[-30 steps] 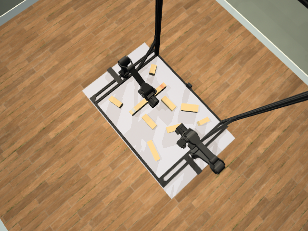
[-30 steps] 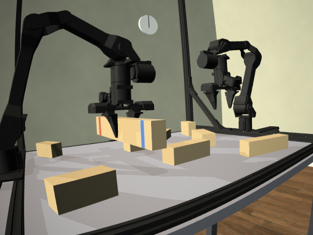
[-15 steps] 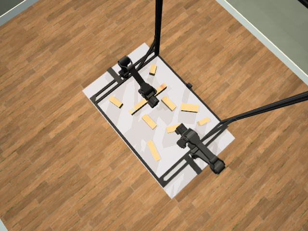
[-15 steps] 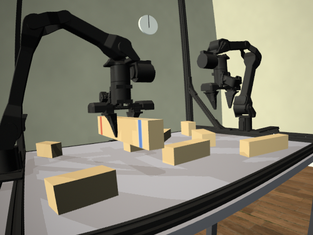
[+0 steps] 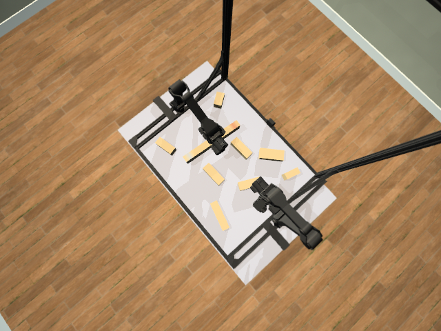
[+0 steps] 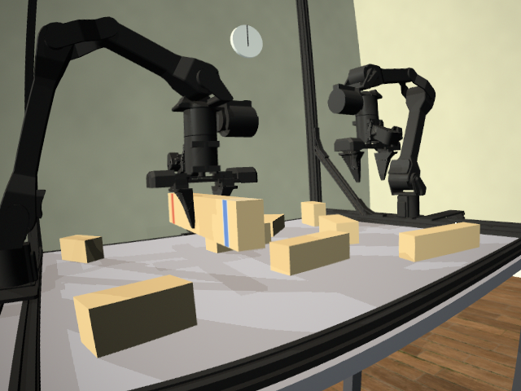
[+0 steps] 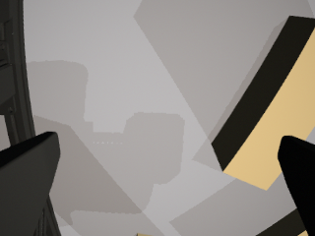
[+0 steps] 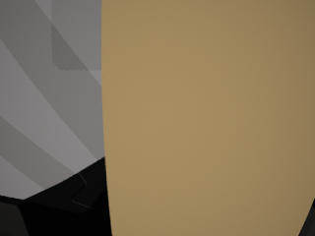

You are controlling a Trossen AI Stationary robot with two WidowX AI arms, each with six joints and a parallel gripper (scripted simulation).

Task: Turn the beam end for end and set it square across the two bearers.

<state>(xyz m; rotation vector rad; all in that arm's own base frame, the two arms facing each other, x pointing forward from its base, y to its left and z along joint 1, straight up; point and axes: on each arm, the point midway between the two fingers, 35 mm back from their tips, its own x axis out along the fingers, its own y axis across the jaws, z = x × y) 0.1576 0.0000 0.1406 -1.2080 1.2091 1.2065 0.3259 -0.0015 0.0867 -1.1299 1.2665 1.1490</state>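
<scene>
Top view: a pale bench (image 5: 180,179) (image 6: 269,311) runs diagonally across the middle of the frame, on a wood-plank floor (image 5: 89,231). Toward its upper left, you see the right arm (image 5: 197,108) (image 6: 146,54) reaching over the long wooden beam (image 5: 196,151) (image 6: 206,218) (image 8: 207,108), which slants from lower left to an orange-tinged end at upper right. Eight shorter wooden blocks lie around it; you cannot tell for certain which two are the bearers. The left arm (image 5: 293,217) (image 6: 414,126) stands at the lower right, its wrist above a pale block (image 5: 246,183).

Exterior view: the right arm arches in from the left of the frame, its jaws pointing down and closed partway on the beam, gripping it by its sides. The beam is held above the bench near the centre, its blue-striped end toward you and its red-striped end farther back. At upper right, the left arm's jaws hang wide open, holding nothing, well apart from the beam.

Left wrist view: two dark fingers stand wide apart at the left and right edges, with bare grey surface between them and part of a wooden block (image 7: 276,133) at the right.

Right wrist view: the beam's plain tan surface fills most of the frame, with dark jaw parts at the lower corners.
</scene>
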